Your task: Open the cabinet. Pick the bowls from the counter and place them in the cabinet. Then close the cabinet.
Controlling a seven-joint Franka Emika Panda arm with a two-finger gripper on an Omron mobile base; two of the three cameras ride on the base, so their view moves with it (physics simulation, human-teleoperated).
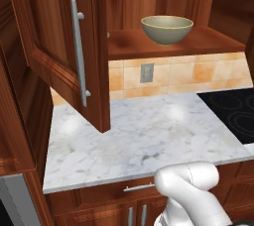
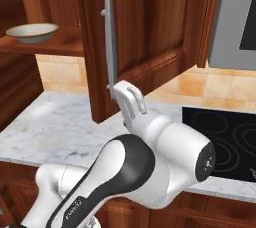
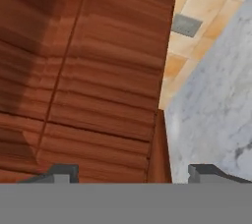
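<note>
The cabinet (image 1: pixel 163 46) stands open, both doors swung out. A deep olive-tan bowl (image 1: pixel 167 28) sits on its wooden shelf. A shallower bowl (image 2: pixel 32 32) rests further left on the same shelf. My gripper (image 2: pixel 125 92) is just below the long silver handle (image 2: pixel 110 47) of the right door (image 2: pixel 150 37), close against the door's lower edge. In the hand view the gripper (image 3: pixel 133 174) is open, its fingertips (image 3: pixel 61 173) set wide apart with the door's wooden face and lower corner (image 3: pixel 157 144) in front of them. The marble counter (image 1: pixel 144 136) lies below.
The left door (image 1: pixel 64 56) juts out over the counter's left part, its bar handle (image 1: pixel 79 54) facing me. A black stovetop (image 2: pixel 225 142) lies to the right. A wall outlet (image 1: pixel 147 72) sits on the tan tile backsplash. A tall wooden side panel (image 1: pixel 15 121) borders the left.
</note>
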